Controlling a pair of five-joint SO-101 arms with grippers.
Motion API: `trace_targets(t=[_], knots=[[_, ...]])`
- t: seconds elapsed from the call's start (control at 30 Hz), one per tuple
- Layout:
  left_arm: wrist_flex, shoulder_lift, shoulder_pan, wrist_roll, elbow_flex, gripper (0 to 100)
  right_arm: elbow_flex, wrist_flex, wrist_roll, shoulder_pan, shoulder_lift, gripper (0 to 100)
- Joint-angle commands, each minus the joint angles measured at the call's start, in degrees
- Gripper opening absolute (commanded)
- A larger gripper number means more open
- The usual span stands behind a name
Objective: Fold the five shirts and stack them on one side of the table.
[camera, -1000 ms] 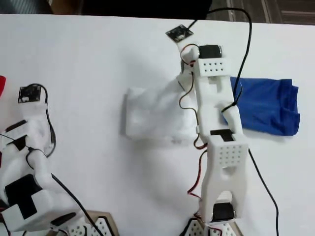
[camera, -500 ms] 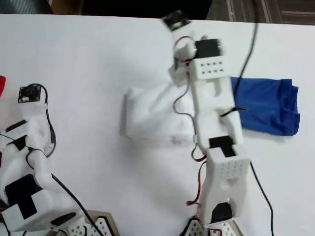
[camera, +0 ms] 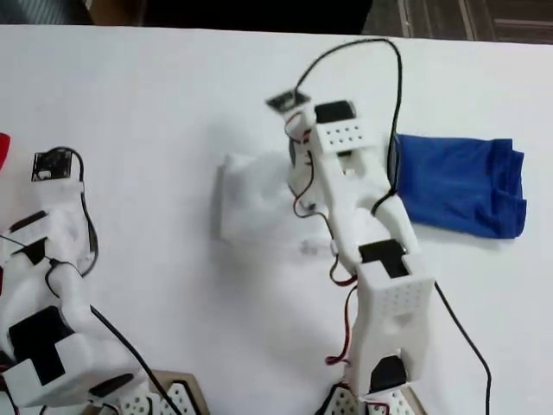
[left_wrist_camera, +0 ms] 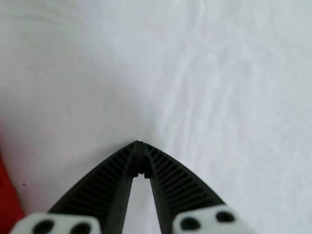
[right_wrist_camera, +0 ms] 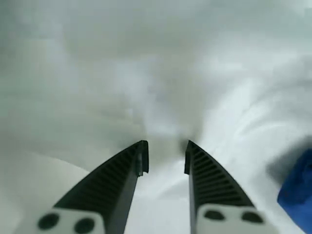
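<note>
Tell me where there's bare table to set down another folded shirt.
Bare table runs along the far edge and between the left arm and the white shirt. Crowded: the right arm hangs over the white shirt, with the blue shirt beside it.

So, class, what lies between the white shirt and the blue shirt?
The right arm and its black cable span the gap between the white shirt and blue shirt, seen in the high view.
</note>
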State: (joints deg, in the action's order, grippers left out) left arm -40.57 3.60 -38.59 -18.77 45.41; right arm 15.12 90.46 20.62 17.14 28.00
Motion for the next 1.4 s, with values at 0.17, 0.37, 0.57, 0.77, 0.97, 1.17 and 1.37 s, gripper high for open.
trace_targets(t=[0.17, 0.37, 0.57, 0.77, 0.97, 1.17, 1.37], knots=[[-0.1, 0.2, 0.2, 0.5, -2.0, 3, -21.5, -10.2, 3.1, -1.6, -15.8, 13.0], [-0.1, 0.1, 0.2, 0.5, -2.1, 3, -21.3, -11.9, 4.8, -1.2, -20.9, 13.0], [-0.1, 0.1, 0.2, 0.5, -2.1, 3, -7.6, -11.8, 4.5, -1.1, -22.2, 13.0], [-0.1, 0.1, 0.2, 0.5, -2.0, 3, 3.0, -16.9, 4.5, -1.7, -10.1, 13.0], [-0.1, 0.1, 0.2, 0.5, -2.0, 3, 10.5, -13.1, 4.5, -6.4, 4.3, 13.0], [-0.1, 0.1, 0.2, 0.5, -2.0, 3, 14.9, -6.9, 4.7, -11.1, 3.6, 13.0], [-0.1, 0.1, 0.2, 0.5, -2.1, 3, 18.6, -2.7, 4.5, -11.2, -2.5, 13.3]])
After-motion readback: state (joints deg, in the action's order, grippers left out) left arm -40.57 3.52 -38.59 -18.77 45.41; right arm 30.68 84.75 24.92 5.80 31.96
